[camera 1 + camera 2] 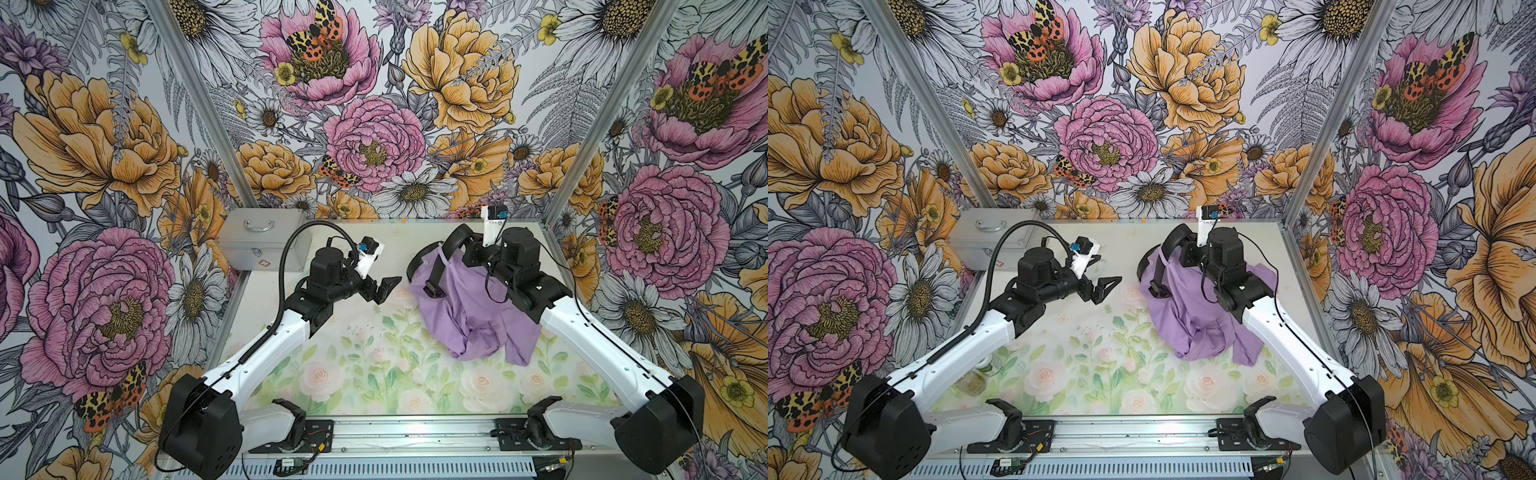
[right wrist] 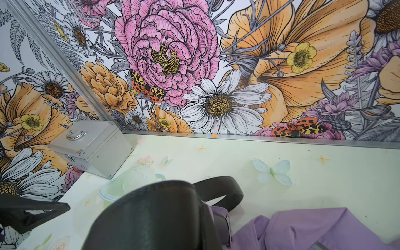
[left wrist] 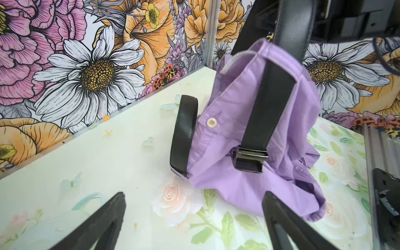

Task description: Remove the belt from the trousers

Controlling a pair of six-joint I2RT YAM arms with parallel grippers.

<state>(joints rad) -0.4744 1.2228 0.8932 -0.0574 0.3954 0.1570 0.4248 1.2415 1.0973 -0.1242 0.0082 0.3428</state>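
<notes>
Both top views show the belt (image 1: 437, 270) not yet out: it is threaded through the waist of the lilac trousers (image 1: 469, 316), heaped at 2 o'clock on the bench (image 1: 353, 374). The right end effector (image 1: 468, 251) is closed, apparently on the belt, holding the waistband up. The left end effector (image 1: 388, 291), at the trousers' 9 o'clock, is spread wide and empty.

Left wrist view: the buckle (image 3: 249, 160) hangs free over the fabric.

Right wrist view: the belt arches close to the lens.
</notes>
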